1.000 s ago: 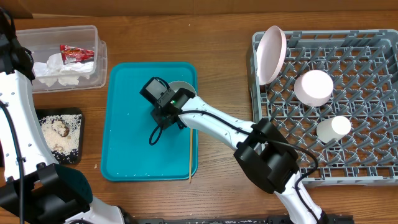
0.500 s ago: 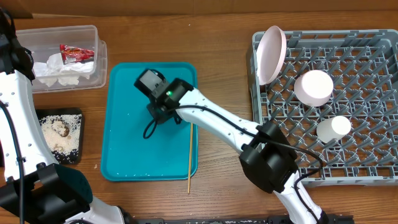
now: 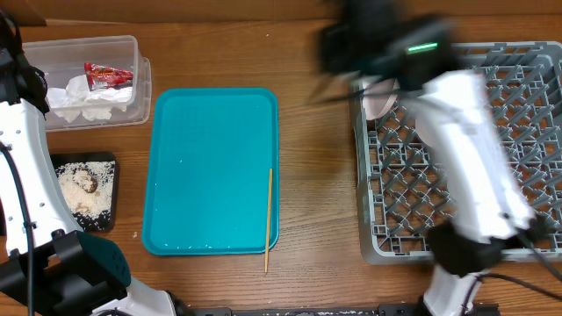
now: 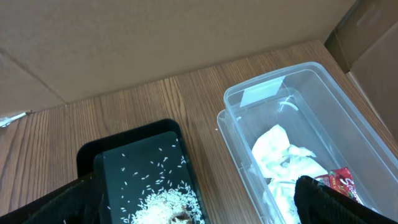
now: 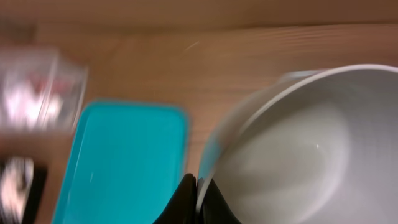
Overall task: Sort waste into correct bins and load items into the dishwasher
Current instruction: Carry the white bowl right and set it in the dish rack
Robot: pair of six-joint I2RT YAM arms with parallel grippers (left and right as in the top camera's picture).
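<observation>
Grey-white bowl (image 5: 298, 155), hollow facing wrist camera, rim in right end effector (image 5: 198, 190)

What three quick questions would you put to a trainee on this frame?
1. True or false: the red wrapper lies in the clear tub.
2. Pick one. In the right wrist view, the right jaws are shut on the rim of: A) the bowl; B) a cup; C) a napkin.
3. Fill in: the loose rice lies in the ___.

Key: 1 true. 2 A. 3 black tray.
</observation>
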